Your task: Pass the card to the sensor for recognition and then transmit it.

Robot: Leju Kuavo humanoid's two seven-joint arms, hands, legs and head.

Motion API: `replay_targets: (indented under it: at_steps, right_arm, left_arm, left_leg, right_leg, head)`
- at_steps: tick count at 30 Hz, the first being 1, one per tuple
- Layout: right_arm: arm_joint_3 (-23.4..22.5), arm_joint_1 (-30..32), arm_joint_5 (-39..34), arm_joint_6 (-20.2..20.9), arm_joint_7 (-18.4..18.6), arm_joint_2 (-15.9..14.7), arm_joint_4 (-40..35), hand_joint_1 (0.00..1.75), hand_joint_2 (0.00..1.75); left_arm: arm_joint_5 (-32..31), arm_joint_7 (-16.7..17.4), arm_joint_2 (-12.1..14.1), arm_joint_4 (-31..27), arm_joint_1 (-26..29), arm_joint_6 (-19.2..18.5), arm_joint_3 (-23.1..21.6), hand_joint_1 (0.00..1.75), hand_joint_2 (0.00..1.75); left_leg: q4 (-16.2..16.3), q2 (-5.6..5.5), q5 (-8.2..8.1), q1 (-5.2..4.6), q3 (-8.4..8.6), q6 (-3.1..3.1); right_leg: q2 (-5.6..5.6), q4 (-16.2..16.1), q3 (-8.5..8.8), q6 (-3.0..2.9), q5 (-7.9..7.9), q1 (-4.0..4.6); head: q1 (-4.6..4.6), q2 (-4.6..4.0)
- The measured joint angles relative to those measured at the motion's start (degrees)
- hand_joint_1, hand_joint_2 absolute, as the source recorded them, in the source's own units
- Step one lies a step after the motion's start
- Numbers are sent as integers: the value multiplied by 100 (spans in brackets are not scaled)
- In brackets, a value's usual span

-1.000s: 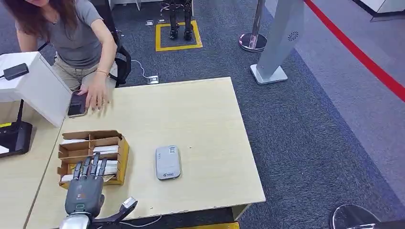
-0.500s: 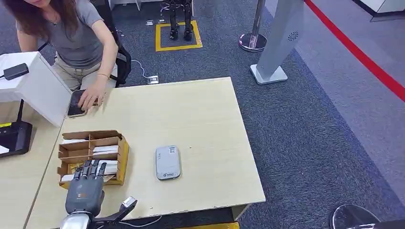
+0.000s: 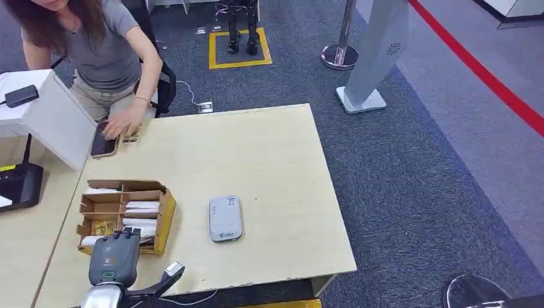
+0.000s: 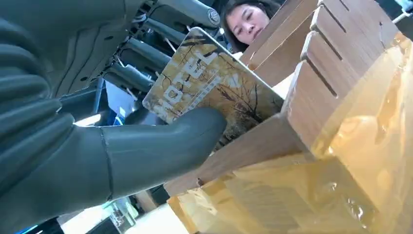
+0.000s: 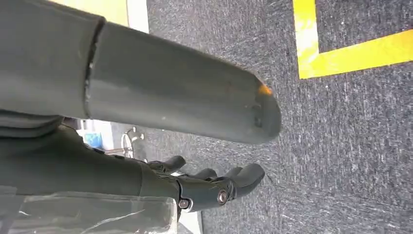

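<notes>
- The left hand (image 3: pixel 114 260) sits at the near edge of the cardboard box (image 3: pixel 164 215), on the near left part of the table (image 3: pixel 276 167), with its fingers curled down into the box's nearest compartment.
- In the left wrist view, the thumb (image 4: pixel 160 146) presses a card (image 4: pixel 209 83) printed with tree branches against the darker fingers behind it; the card is pinched, and its lower part is still inside the box.
- White cards (image 3: pixel 141 206) lie in the box's other compartments.
- The grey sensor (image 3: pixel 225 218) lies flat on the table, to the right of the box and apart from it.
- The right hand (image 5: pixel 214 187) hangs over the grey carpet (image 5: pixel 350 146), holding nothing, with its fingers loosely bent and slightly apart.
- At the far left corner of the table, a person (image 3: pixel 96 45) rests a hand (image 3: pixel 122 123) on a phone (image 3: pixel 102 140).
</notes>
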Motion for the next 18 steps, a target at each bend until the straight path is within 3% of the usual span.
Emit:
replay_targets:
  at_steps: [18]
  right_arm:
    - [20, 0, 53, 61, 2, 26, 2, 0, 0]
  left_arm:
    - [2, 170, -7, 46, -43, 55, 0, 175, 175]
  left_leg:
    - [0, 0, 0, 0, 0, 0]
  right_leg:
    - [0, 0, -1, 0, 0, 0]
  head:
    - [0, 0]
